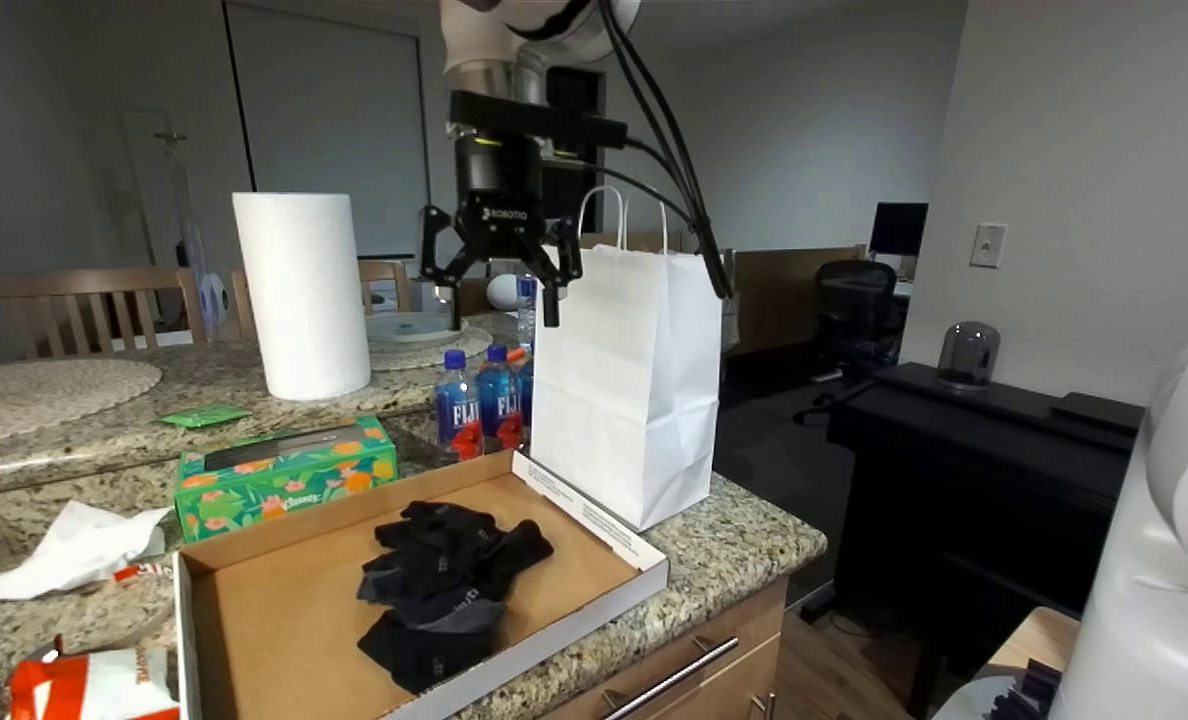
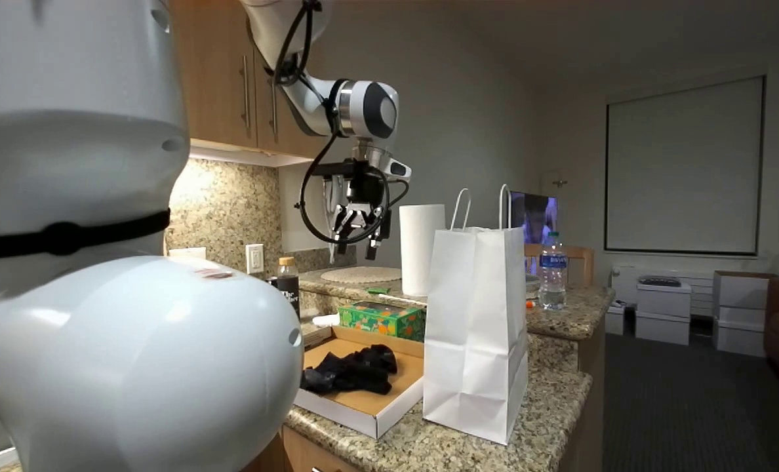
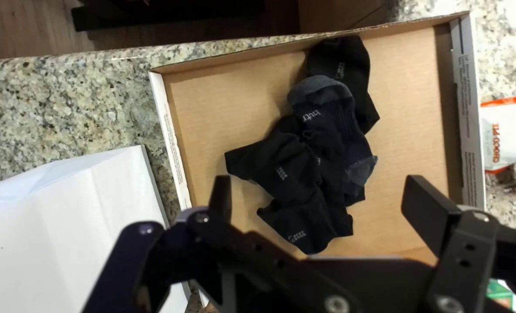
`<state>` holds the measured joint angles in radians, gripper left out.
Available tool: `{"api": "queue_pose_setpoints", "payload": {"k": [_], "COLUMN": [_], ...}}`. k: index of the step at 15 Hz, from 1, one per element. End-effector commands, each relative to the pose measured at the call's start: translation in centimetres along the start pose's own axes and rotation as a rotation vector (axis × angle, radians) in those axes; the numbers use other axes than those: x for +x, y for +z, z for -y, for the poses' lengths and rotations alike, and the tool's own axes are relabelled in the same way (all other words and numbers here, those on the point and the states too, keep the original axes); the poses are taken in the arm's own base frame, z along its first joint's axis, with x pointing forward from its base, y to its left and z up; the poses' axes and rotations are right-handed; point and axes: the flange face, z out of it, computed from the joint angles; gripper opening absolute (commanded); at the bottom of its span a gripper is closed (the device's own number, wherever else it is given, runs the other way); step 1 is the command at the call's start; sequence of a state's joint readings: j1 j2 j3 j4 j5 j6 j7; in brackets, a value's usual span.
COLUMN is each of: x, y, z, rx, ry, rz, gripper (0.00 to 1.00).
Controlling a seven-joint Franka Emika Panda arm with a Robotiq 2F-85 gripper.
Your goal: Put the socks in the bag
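- Socks (image 1: 444,570): blk heap w/ some grey bits, lying loose in the tray (image 1: 264,600), abt its middle, one reaching nr a wall in the wrist view.
- Bag (image 1: 594,380): white, upright, handles up, on the counter (image 1: 754,535) just beside tray; can't tell if they touch.
- Claw (image 1: 503,308): up in the air, well above socks, fingers (image 3: 221,195) spread wide apart.
- Tissue box (image 1: 284,490) just beside tray, roll (image 1: 306,300) nr it; water btls (image 1: 459,405) btwn box & bag.
- Choco Pie pkt (image 3: 507,139) outside tray, opp. side from bag.
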<state>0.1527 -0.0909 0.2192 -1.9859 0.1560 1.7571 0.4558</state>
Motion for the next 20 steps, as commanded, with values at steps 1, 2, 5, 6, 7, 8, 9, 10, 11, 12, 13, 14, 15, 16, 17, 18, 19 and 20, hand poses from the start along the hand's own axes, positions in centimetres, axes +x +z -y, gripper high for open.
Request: {"api": "queue_pose_setpoints", "payload": {"k": [1, 2, 5, 6, 7, 8, 9, 10, 11, 12, 13, 14, 15, 16, 17, 18, 19, 20], "x": [0.3, 0.3, 0.5, 0.8, 1.2, 1.9, 2.4, 2.8, 2.3, 2.6, 2.7, 2.7, 2.7, 2.6, 2.9, 3.3, 3.8, 4.1], "y": [3.5, 4.4, 6.8, 7.6, 8.4, 9.0, 9.5, 9.8, 9.1, 9.5, 9.6, 9.6, 9.5, 9.5, 10.2, 11.0, 11.9, 12.7], "z": [3.8, 4.6, 6.4, 6.6, 6.8, 6.8, 6.7, 6.7, 6.9, 6.8, 6.8, 6.8, 6.9, 7.0, 7.2, 7.3, 7.3, 7.3], "rx": [-0.123, -0.132, -0.081, -0.055, -0.040, -0.026, -0.013, -0.018, -0.031, -0.031, -0.032, -0.031, -0.031, -0.030, -0.035, -0.038, -0.037, -0.035], "ry": [-0.101, -0.121, -0.147, -0.148, -0.149, -0.145, -0.137, -0.121, -0.155, -0.152, -0.151, -0.152, -0.153, -0.154, -0.163, -0.158, -0.155, -0.157], "rz": [-0.009, -0.038, -0.105, -0.123, -0.133, -0.135, -0.147, -0.151, -0.134, -0.129, -0.127, -0.128, -0.129, -0.130, -0.125, -0.133, -0.138, -0.137], "gripper": [1.00, 1.00, 1.00, 1.00, 1.00, 1.00, 1.00, 1.00, 1.00, 1.00, 1.00, 1.00, 1.00, 1.00, 1.00, 1.00, 1.00, 1.00]}}
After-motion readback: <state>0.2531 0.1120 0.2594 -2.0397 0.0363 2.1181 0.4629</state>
